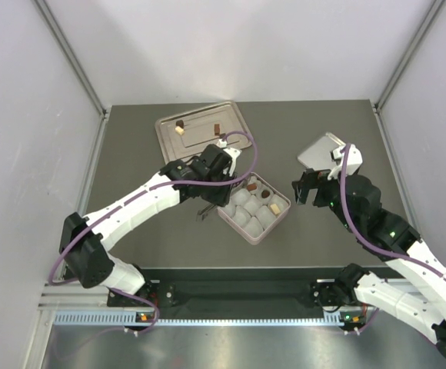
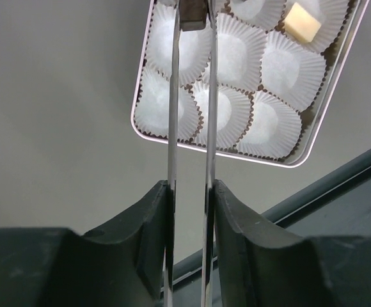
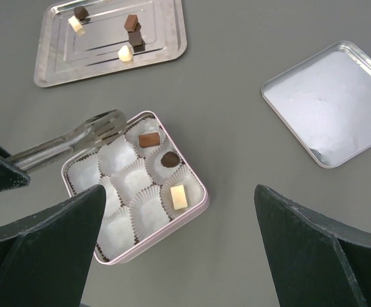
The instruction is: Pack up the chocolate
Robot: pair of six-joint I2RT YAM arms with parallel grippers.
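The pink box point(image 1: 236, 225) holds white paper cups; three hold chocolate: a brown bar point(image 3: 149, 139), a dark round piece point(image 3: 170, 159) and a cream bar point(image 3: 179, 197). Several more dark and cream pieces point(image 3: 131, 22) lie on the silver tray point(image 3: 166, 38). My left gripper point(image 1: 209, 209) point(image 2: 190, 185) is shut on metal tongs point(image 2: 173, 128), whose tips reach over the box's left cups point(image 2: 163, 105) and pinch a small dark block point(image 2: 192, 16) at the frame's top edge. My right gripper point(image 1: 304, 188) point(image 3: 179, 188) is open and empty, above the table right of the box.
The silver tray point(image 1: 202, 129) sits at the back left. A silver square lid point(image 1: 323, 151) point(image 3: 329, 102) lies at the back right, beside my right arm. The table's dark front rail point(image 2: 339, 173) runs just below the box.
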